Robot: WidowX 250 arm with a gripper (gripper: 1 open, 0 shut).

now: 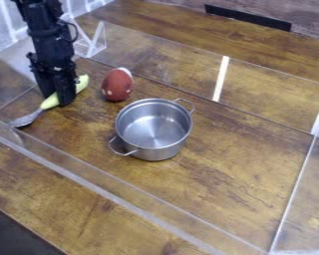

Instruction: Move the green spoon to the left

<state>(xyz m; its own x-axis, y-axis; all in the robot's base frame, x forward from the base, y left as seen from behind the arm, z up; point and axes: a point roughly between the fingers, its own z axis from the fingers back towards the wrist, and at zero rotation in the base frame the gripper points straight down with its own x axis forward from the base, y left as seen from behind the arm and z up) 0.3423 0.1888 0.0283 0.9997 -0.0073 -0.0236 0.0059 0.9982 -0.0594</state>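
Gripper [55, 92] pointing down over green spoon [49, 100] handle at table's left; jaw state can't tell.

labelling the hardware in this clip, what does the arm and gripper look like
The arm is matte black all over, a slim boxy column coming down from the top left corner. It ends in a black gripper with a blocky body and two short dark fingers. No coloured markings or labels can be made out at this size, and a black cable loops out from the arm's right side.
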